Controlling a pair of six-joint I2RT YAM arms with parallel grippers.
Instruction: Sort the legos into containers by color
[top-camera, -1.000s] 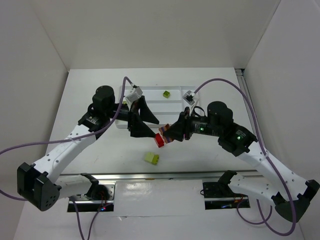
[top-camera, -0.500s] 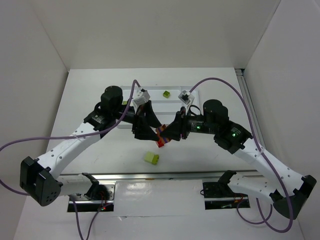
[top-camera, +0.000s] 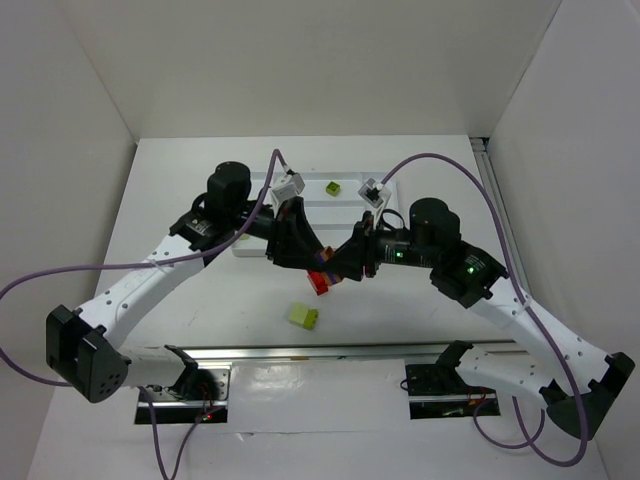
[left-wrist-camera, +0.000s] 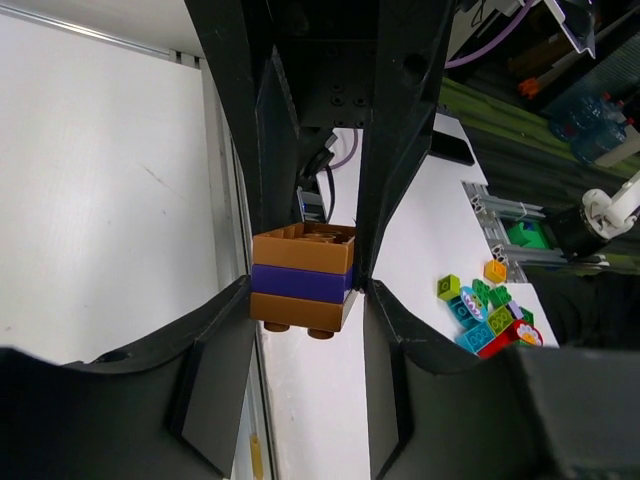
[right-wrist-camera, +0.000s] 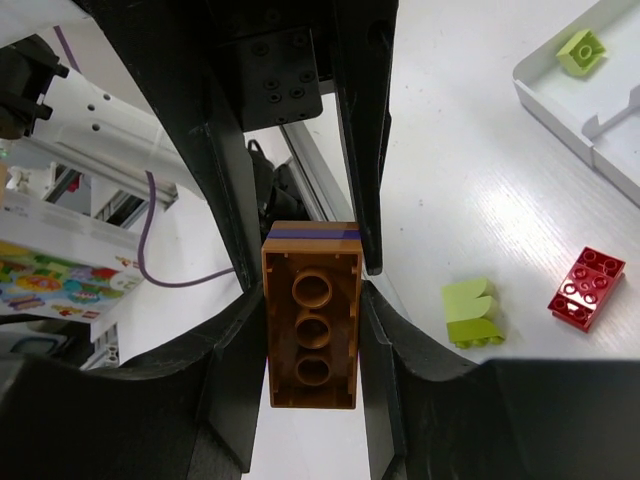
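Observation:
A stack of brown-orange, purple and brown-orange bricks (top-camera: 325, 266) hangs in mid-air between both grippers. My right gripper (right-wrist-camera: 312, 300) is shut on it, the hollow underside (right-wrist-camera: 311, 320) facing its camera. My left gripper (left-wrist-camera: 305, 300) grips the stack's studded end (left-wrist-camera: 300, 285), fingertips against both sides. In the top view the left gripper (top-camera: 316, 260) and right gripper (top-camera: 337, 268) meet tip to tip. Below them on the table lie a red brick (top-camera: 320, 284) and a pale yellow-green brick (top-camera: 304, 317). A lime brick (top-camera: 333, 187) sits in the white tray (top-camera: 350, 205).
The right wrist view shows the pale yellow-green brick (right-wrist-camera: 472, 313), the red brick (right-wrist-camera: 587, 288) and the tray corner (right-wrist-camera: 560, 100) with the lime brick (right-wrist-camera: 580, 47). A metal rail (top-camera: 320, 352) runs along the near edge. Loose coloured bricks (left-wrist-camera: 485, 315) lie beyond the table.
My left gripper has swung right and in, and its fingers have narrowed around the stack's end. My right gripper has barely moved, still holding the stack.

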